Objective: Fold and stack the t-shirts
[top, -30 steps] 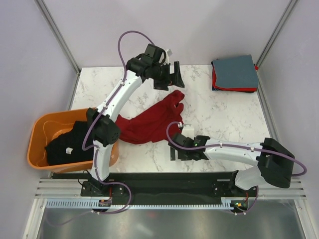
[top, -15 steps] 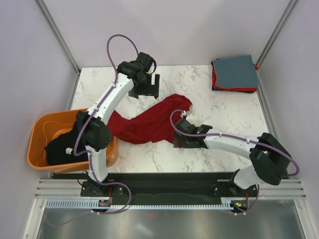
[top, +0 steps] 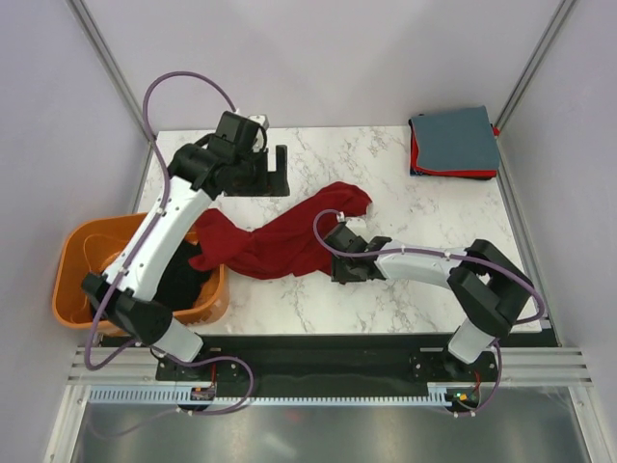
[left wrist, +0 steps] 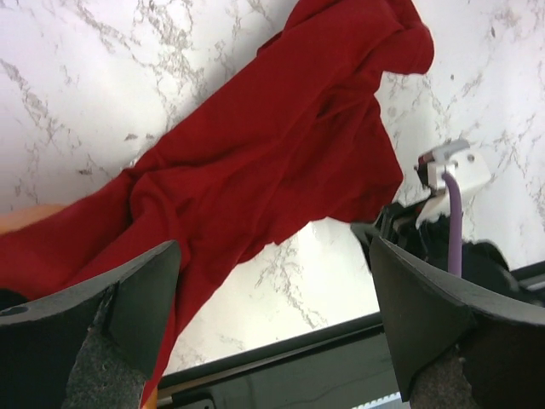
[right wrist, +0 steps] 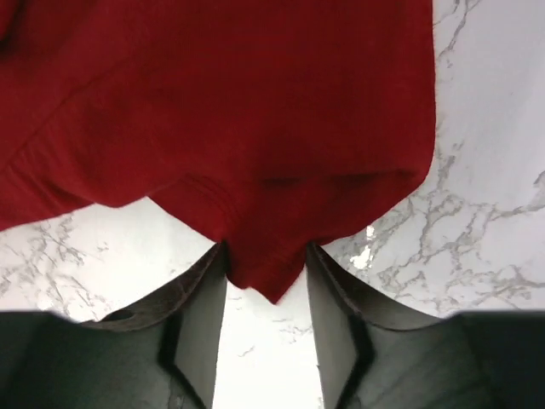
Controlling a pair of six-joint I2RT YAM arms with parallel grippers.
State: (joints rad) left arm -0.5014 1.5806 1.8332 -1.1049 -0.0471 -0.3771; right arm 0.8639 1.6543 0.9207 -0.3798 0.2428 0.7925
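Observation:
A dark red t-shirt (top: 289, 241) lies crumpled on the marble table, stretched from the orange basket's rim toward the middle. My right gripper (top: 339, 265) sits low at its near hem. In the right wrist view a corner of the red cloth (right wrist: 247, 128) lies between the fingers, and the gripper (right wrist: 266, 256) is partly closed, its jaws still apart. My left gripper (top: 280, 172) hovers wide open above the table's back left, holding nothing. The left wrist view looks down on the red shirt (left wrist: 281, 145). A black t-shirt (top: 181, 282) lies in the basket. A grey-blue folded shirt (top: 455, 140) tops a red one (top: 416, 160).
The orange plastic basket (top: 72, 265) stands at the table's left edge, with the left arm reaching over it. The folded stack occupies the back right corner. A black rail (top: 318, 347) runs along the near edge. Grey walls close in the left, back and right sides.
The left arm has swung left, away from the shirt's far end, with its gripper still wide open. The right gripper has moved up to the near hem and its jaws have narrowed around the cloth.

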